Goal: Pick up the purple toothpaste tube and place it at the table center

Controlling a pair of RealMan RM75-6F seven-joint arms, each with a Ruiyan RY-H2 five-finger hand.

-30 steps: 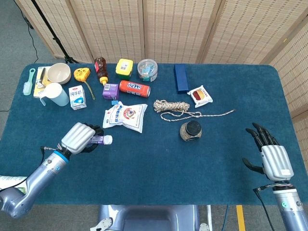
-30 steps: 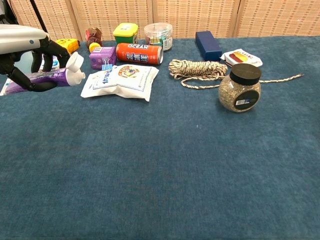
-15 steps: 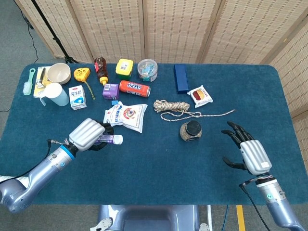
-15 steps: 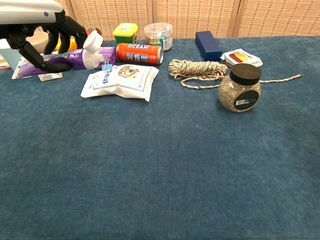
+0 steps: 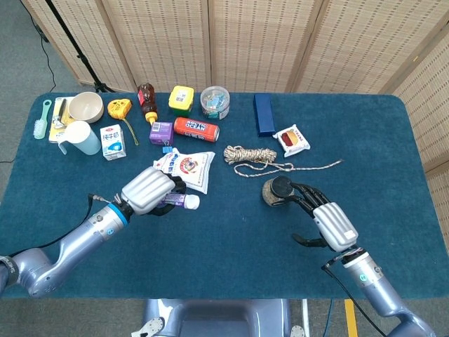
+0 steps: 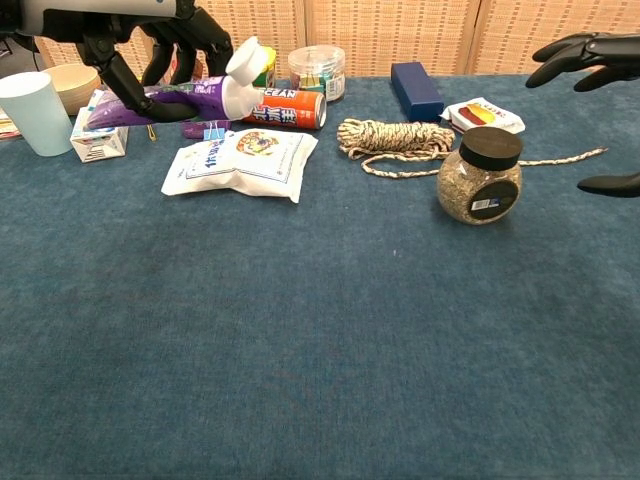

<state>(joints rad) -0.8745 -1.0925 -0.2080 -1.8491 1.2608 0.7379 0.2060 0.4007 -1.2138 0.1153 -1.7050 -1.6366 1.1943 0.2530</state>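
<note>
— Both hands, status?
— My left hand (image 5: 149, 192) grips the tube (image 6: 175, 101), lifted above the surface (image 6: 320, 330) beside the pouch (image 5: 184, 168). My right hand (image 5: 324, 219) hangs empty, fingers spread.

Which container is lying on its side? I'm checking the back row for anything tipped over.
The red Ocean can lies on its side, as does the brown bottle; the yellow box and clear round tub near it stand upright.
</note>
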